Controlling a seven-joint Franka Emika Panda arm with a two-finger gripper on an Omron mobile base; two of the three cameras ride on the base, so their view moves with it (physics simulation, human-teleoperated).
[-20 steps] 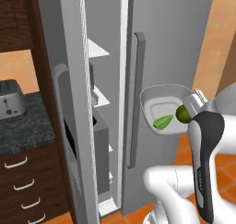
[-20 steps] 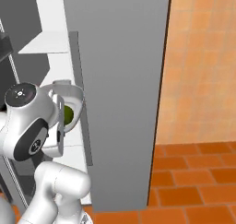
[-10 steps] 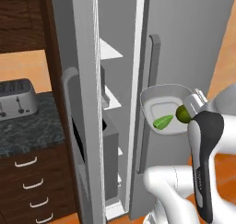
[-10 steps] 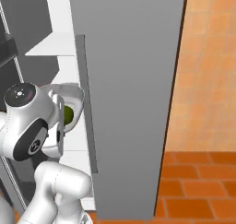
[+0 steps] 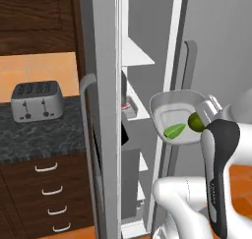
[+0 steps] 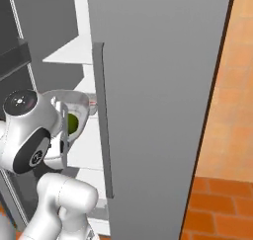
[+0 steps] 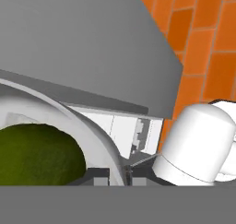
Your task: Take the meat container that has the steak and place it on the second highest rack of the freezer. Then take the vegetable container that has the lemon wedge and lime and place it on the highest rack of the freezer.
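Holding the vegetable container (image 5: 178,114) by its rim, the claw (image 5: 209,108) is closed on the container's right edge, as seen from the left base view; the fingers themselves are largely hidden behind the rim, but the hand view shows the white wall of the container (image 7: 69,121) passing between them. The container is off any shelf, carried in the air in front of the open freezer compartment (image 5: 147,85), tilted so its open face turns toward the left base camera. Inside it lie a round lime (image 5: 196,120), close to the gripped edge, and a lighter green lemon wedge (image 5: 174,130) lower toward the centre. From the right base view the lime (image 6: 72,122) shows through the container's mouth (image 6: 74,98), just beside the arm's rounded joint.

The freezer door (image 5: 101,110) stands open, edge-on to the left base camera, with its handle (image 5: 88,130) facing the bench. White racks (image 5: 135,56) show inside the compartment, the highest visible one above the level of the container. A second grey door (image 6: 158,86) with a vertical handle (image 6: 101,130) stands closed on the right.

A silver toaster (image 5: 37,101) sits on the dark stone bench (image 5: 39,137), toward its back edge, above a column of drawers (image 5: 49,194).
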